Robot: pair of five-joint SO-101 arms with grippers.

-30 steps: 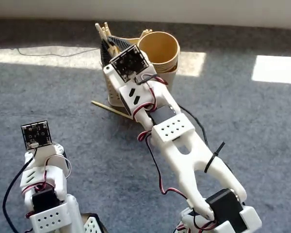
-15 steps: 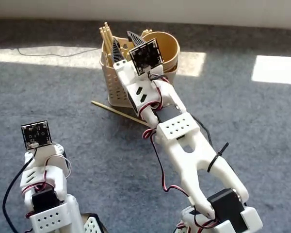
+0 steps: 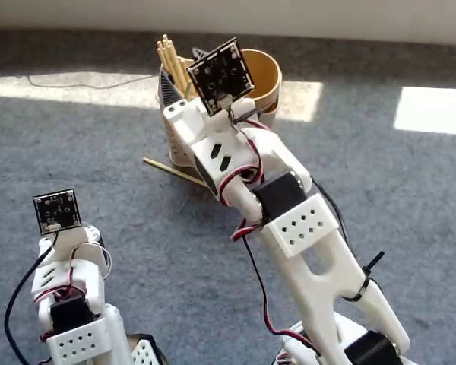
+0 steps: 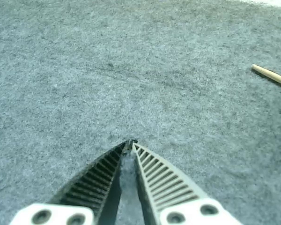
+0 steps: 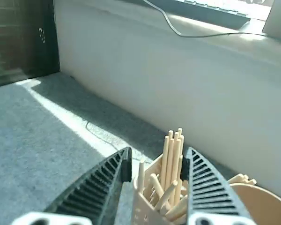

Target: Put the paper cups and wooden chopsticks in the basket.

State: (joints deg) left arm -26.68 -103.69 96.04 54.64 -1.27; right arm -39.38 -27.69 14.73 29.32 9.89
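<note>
A cream lattice basket (image 3: pixel 172 147) stands on the grey carpet at the back, holding a paper cup (image 3: pixel 263 73) and a bundle of wooden chopsticks (image 3: pixel 172 58) that stick up. My right gripper (image 3: pixel 184 70) hovers just above it, open. In the right wrist view the right gripper (image 5: pixel 157 160) straddles the upright chopsticks (image 5: pixel 172 157) without clamping them, with the basket (image 5: pixel 147 206) and cup (image 5: pixel 253 201) below. One loose chopstick (image 3: pixel 171 170) lies on the carpet in front of the basket. My left gripper (image 4: pixel 131 142) is shut, empty, low over bare carpet, and the loose chopstick (image 4: pixel 272 76) lies far off.
A thin cable (image 3: pixel 76 82) runs over the carpet at the back left. A white wall (image 3: pixel 289 15) borders the far side behind the basket. Bright sun patches (image 3: pixel 433 109) fall on the carpet. The left arm's base (image 3: pixel 68 304) sits at the near left.
The right gripper opened and left the chopsticks standing in the basket. The right wrist then rose and tipped back above the basket. The left arm kept still.
</note>
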